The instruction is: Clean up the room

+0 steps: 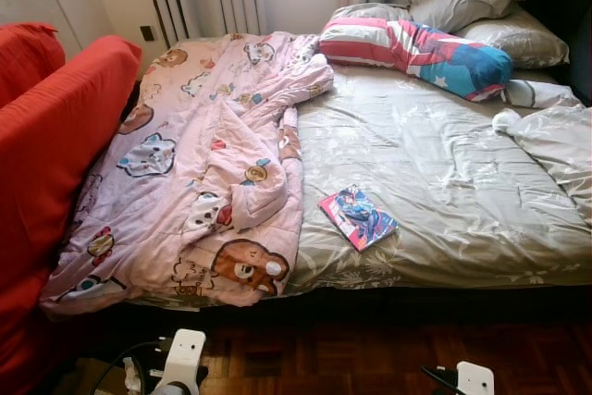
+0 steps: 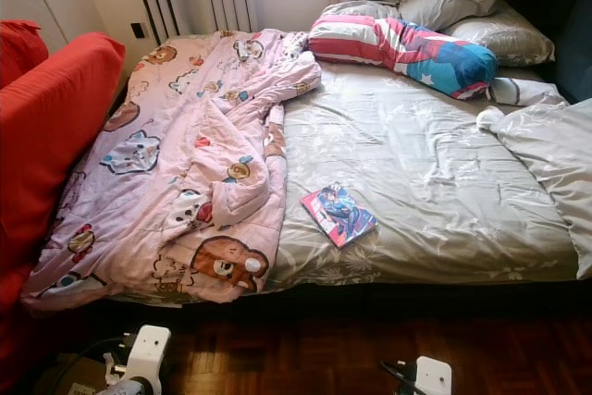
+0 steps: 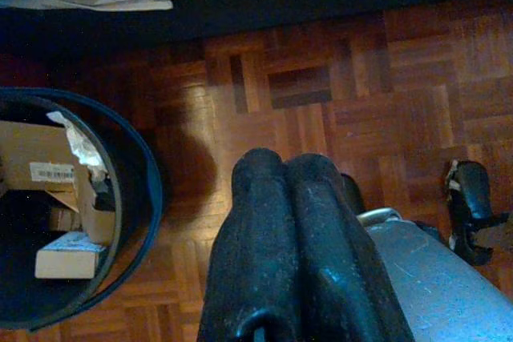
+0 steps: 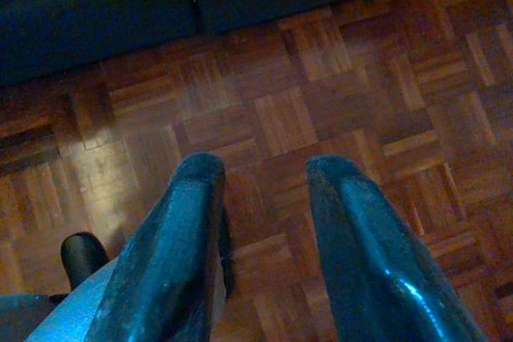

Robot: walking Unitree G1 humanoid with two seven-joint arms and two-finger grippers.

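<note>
Book (image 1: 359, 216) lies flat on bed (image 1: 444, 164) near its front edge, ahead of both low-hanging arms, nearer right gripper (image 4: 264, 198), jaws apart, empty; left gripper (image 3: 284, 198) jaws closed, empty.

Right claw (image 4: 264, 178), fingers parted, above parquet floor (image 4: 337, 78).

1. No text can be read for certain anywhere.
2. The pink blanket (image 1: 199, 182) has small lettering beside the bear print near the foot edge of the bed (image 1: 444, 173), too small to make out.
3. A white label (image 3: 52, 172) on a cardboard box (image 3: 36, 162) inside the bin (image 3: 136, 198) carries barcode-like print, illegible.
4. The book (image 1: 358, 216) cover shows pictures; no title can be made out.
</note>
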